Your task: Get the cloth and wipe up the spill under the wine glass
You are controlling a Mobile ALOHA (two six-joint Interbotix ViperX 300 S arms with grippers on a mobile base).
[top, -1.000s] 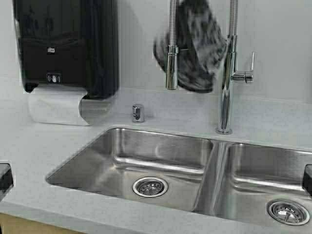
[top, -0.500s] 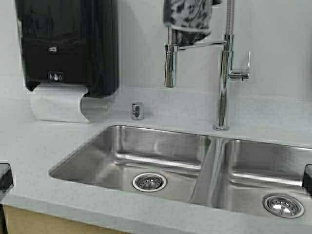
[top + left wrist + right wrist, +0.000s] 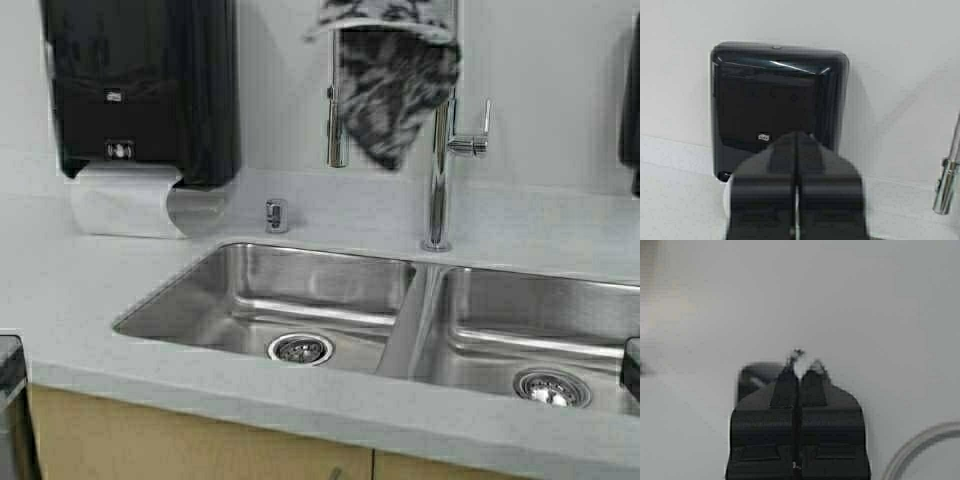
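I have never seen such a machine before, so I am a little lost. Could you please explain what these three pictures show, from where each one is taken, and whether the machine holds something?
This is a robot on wheels with two arms, each ending in a pincer. The wide picture comes from a camera on the robot's frame, looking down at a kitchen counter. You see a steel double sink, a tall faucet with the patterned cloth hanging in the air in front of it, a black paper towel dispenser on the wall with white paper coming out, and a small chrome fitting behind the sink. No wine glass appears in any picture.

The other two pictures come from cameras on the wrists. The left pincer is shut and empty, facing the dispenser. The right pincer is also shut, but on the cloth, facing a blurry pale surface. So the cloth is held.
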